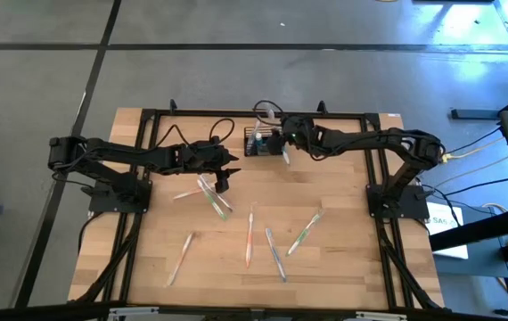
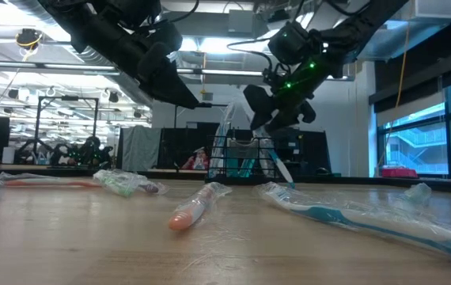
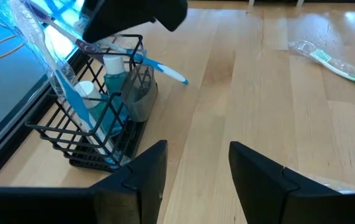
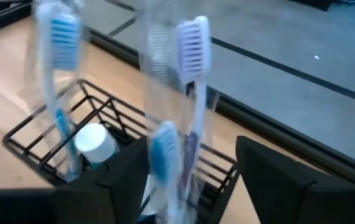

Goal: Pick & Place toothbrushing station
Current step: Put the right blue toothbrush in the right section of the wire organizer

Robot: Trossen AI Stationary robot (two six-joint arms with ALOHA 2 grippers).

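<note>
Wrapped toothbrushes [image 1: 250,234] litter the near counter [image 1: 343,267]; the toothbrushing station [image 1: 259,141] stands at its far edge, directly beneath the farther, spread, empty right end effector [image 1: 282,145], the parted, empty left end effector [image 1: 221,183] lying nearer.

In the right wrist view, the toothbrushes [image 4: 190,74] standing just ahead of the right gripper [image 4: 193,180] are blurred, and their lower ends are hidden behind its fingers. The black wire caddy [image 4: 53,134] is cut off there by the picture's lower edge. From overhead, the caddy [image 1: 259,143] is partly covered by the right gripper [image 1: 282,143], some of its contents still visible.
</note>
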